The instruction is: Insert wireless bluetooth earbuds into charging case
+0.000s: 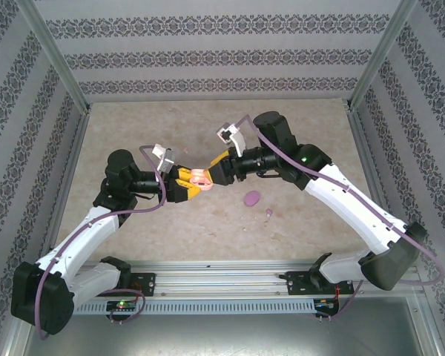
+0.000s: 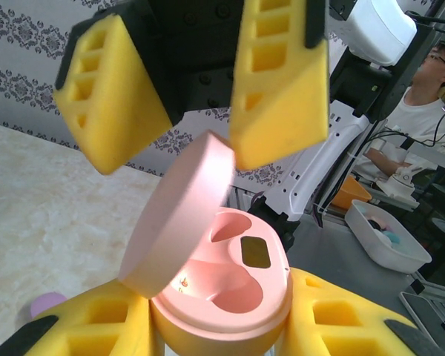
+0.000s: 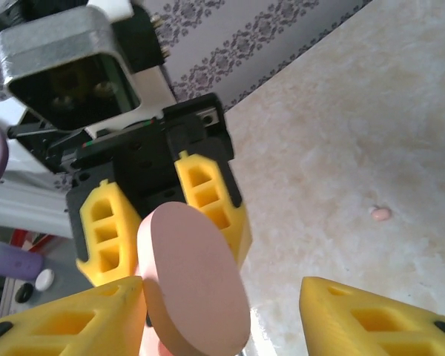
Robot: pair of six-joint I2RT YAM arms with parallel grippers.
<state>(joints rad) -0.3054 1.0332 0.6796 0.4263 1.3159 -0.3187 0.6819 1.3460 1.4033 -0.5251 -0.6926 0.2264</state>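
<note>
The left pincer (image 1: 184, 185) is clenched on a pale pink oval plastic charging case (image 2: 230, 293), its lid (image 2: 176, 219) tilted open. The right pincer (image 3: 222, 319) is spread, straddling the lid. A tiny pink plastic earbud (image 3: 380, 213) lies on the beige marbled table (image 1: 208, 237), and a tiny purple earbud (image 1: 269, 213) lies to the right.

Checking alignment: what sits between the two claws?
The open pale pink oval plastic charging case, held in the left claw; the top external view shows it.

The case (image 2: 230, 293) looks smooth matt plastic, the fingers (image 2: 282, 96) soft yellow foam
</note>
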